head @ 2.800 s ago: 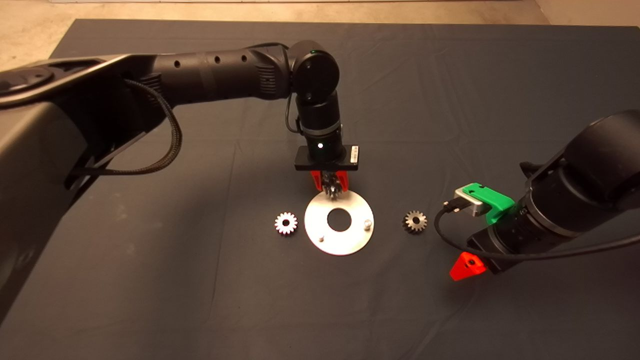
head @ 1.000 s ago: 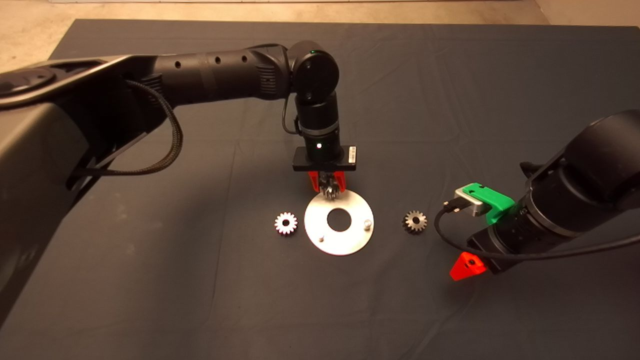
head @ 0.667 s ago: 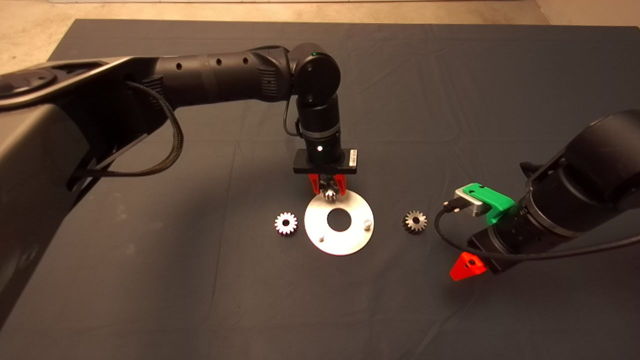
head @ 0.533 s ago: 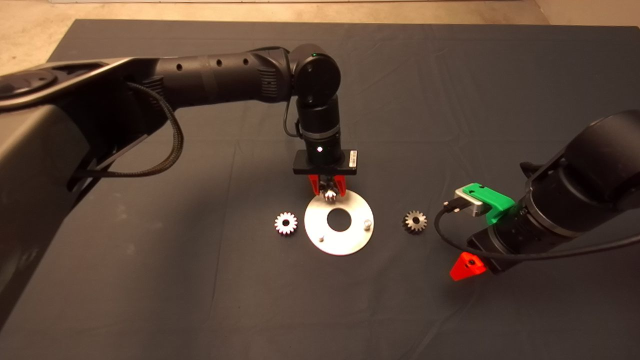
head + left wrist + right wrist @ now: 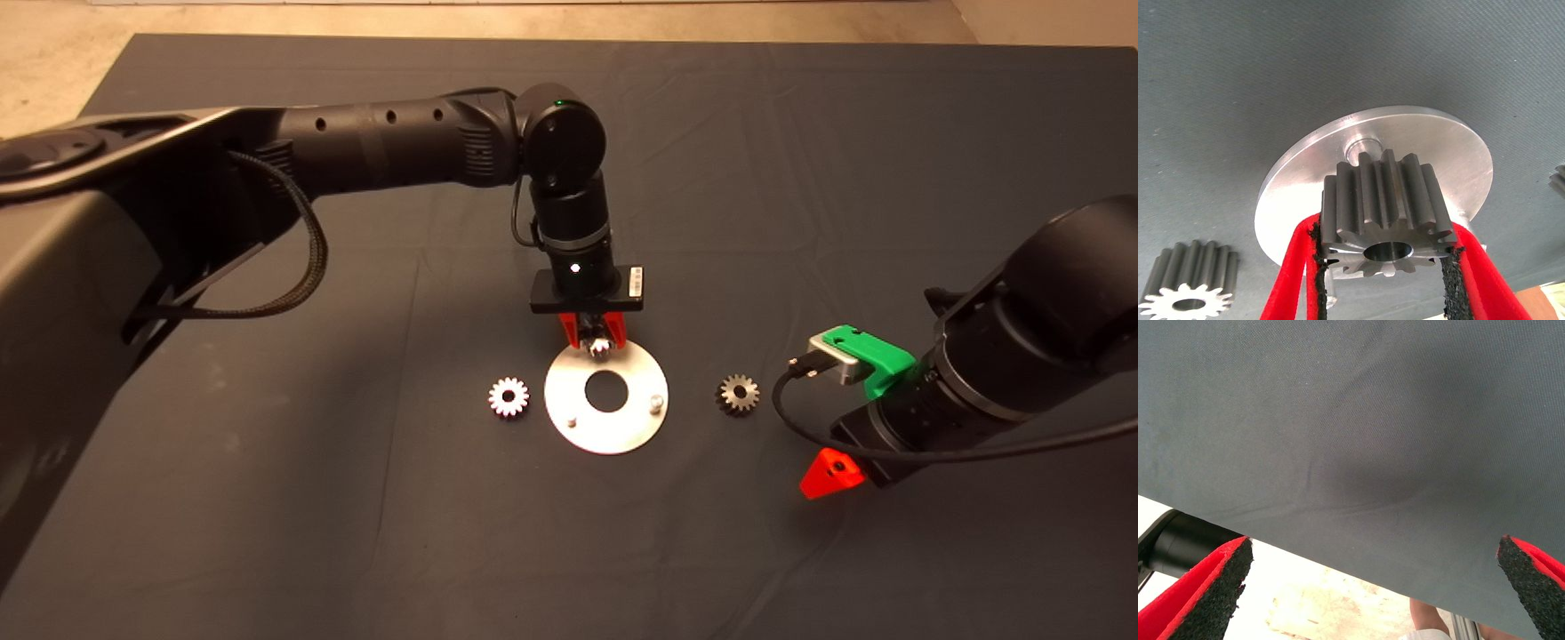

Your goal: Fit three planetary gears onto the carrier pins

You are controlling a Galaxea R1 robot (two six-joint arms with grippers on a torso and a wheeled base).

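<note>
My left gripper [image 5: 597, 341] is shut on one planetary gear [image 5: 1386, 212] and holds it over the far edge of the silver disc [image 5: 613, 436]. In the left wrist view the gear's hole faces the camera. One carrier pin [image 5: 1363, 147] stands bare just beyond the gear. Two more pins [image 5: 655, 404] [image 5: 573, 421] stand bare on the disc's near side. A second gear [image 5: 508, 396] lies on the mat left of the disc and shows in the left wrist view [image 5: 1188, 283]. A third gear [image 5: 737, 394] lies right of the disc. My right gripper [image 5: 831, 473] is parked at the lower right, open and empty.
The dark mat [image 5: 356, 533] covers the table, with wrinkles across it. The right wrist view looks past the mat's edge at the floor, where a person's leg [image 5: 1428, 621] shows. The right arm's cable [image 5: 805, 427] loops close to the third gear.
My left gripper has moved a little to the right with the gear. The disc has shifted slightly right with it. The right arm and the two loose gears have not moved.
</note>
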